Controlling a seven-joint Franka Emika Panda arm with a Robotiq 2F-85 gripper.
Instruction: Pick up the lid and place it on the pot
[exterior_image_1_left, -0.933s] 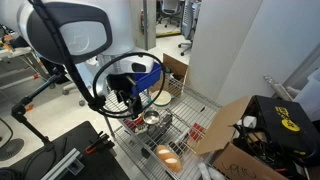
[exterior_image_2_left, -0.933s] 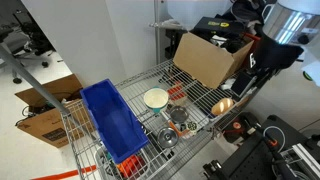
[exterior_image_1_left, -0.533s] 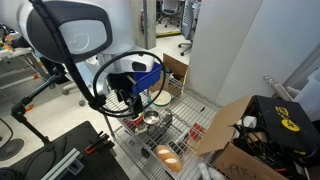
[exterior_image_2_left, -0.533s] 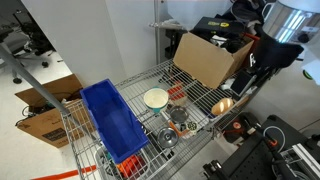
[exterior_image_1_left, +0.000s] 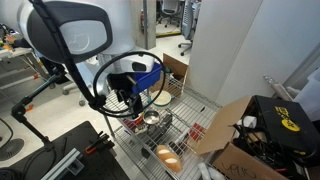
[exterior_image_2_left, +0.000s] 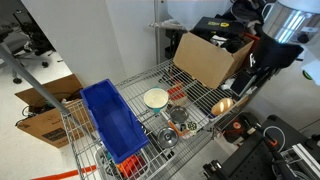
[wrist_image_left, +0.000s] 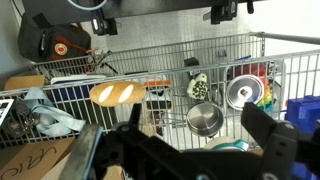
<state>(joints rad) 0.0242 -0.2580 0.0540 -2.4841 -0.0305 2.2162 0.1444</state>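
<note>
The small shiny silver pot (wrist_image_left: 204, 118) stands open on the wire rack (wrist_image_left: 150, 62), in the middle of the wrist view. It also shows in both exterior views (exterior_image_2_left: 180, 115) (exterior_image_1_left: 151, 118). The round silver lid (wrist_image_left: 243, 93) with a knob lies flat on the rack just beside the pot, towards the blue bin; it also shows in an exterior view (exterior_image_2_left: 165, 138). My gripper (wrist_image_left: 198, 140) is open and empty, hanging above the rack with the pot between its fingers in the wrist view. It shows in both exterior views (exterior_image_2_left: 249, 78) (exterior_image_1_left: 125, 103).
An orange-glowing bread loaf (wrist_image_left: 117, 92) (exterior_image_2_left: 222, 104) sits on the rack. A white bowl (exterior_image_2_left: 156, 98) and a blue bin (exterior_image_2_left: 112, 120) are also on it. An open cardboard box (exterior_image_2_left: 205, 60) stands at one end. A colourful toy (wrist_image_left: 272, 85) lies beside the lid.
</note>
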